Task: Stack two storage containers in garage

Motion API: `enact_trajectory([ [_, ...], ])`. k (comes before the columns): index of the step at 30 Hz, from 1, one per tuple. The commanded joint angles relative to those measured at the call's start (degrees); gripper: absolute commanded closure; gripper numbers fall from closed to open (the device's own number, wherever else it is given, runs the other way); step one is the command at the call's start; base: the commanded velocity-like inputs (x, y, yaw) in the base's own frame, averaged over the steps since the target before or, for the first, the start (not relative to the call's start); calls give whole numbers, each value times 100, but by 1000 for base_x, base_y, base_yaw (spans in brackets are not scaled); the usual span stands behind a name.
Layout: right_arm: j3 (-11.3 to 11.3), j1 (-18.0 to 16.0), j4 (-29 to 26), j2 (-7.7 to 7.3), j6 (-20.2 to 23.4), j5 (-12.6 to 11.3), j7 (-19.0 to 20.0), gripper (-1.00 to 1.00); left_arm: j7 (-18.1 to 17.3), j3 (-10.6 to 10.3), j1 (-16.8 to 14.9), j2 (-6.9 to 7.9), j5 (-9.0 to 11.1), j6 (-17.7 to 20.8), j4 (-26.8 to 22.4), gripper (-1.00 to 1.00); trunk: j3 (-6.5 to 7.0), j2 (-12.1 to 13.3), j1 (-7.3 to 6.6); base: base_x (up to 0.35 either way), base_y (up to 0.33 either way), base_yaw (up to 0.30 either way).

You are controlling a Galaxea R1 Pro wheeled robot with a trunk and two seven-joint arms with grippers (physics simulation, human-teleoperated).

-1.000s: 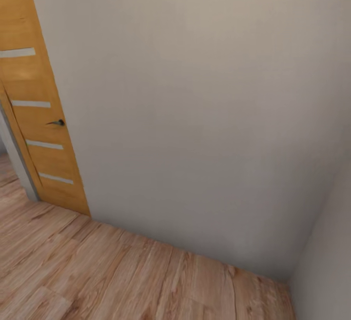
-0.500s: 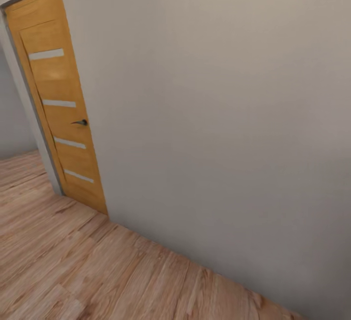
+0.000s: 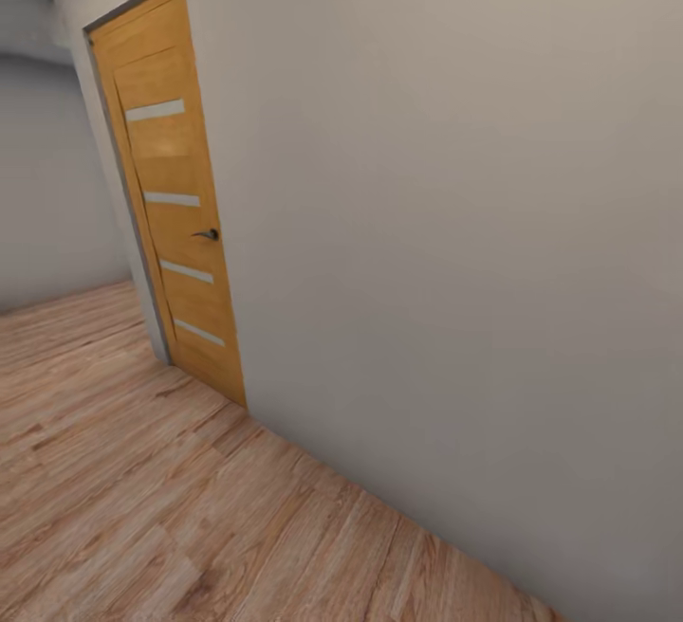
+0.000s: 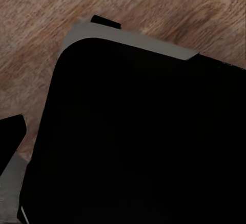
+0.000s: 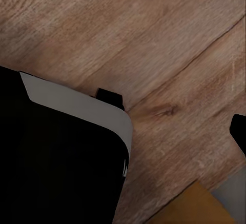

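Wall (image 3: 455, 224), plain pale grey, takes up most of the head view and runs slantwise down to meet the plank floor (image 3: 142, 508) along a clean skirting line. Set in it is a closed wooden door (image 3: 175, 214) with four pale glass slits and a dark handle (image 3: 207, 234); a grey frame edges it. Past the door the planks stretch on toward a second grey wall (image 3: 47, 195), giving open room that way. No bin can be seen from the head.

Left wrist view: a black rounded body with a pale grey rim (image 4: 133, 131) hangs over brown planks (image 4: 46, 24). Whether the left fingers are spread or closed cannot be told.

Right wrist view: a like black body with a grey rim (image 5: 56, 157) sits above planks (image 5: 128, 34); an orange-brown patch (image 5: 189, 208) lies at one corner. The right fingers' state cannot be told either.
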Motion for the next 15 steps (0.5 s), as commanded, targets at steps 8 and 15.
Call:
enact_trajectory([
  [8,2,-6,19,12,-36,-145,-5,-100,3,15,-1,97,11,-13,6,-100,-5,-3,0,0,0,274],
  [15,0,-6,20,-3,-36,-150,33,-100,3,7,-1,106,6,-13,6,-100,-5,-3,0,0,0,274],
])
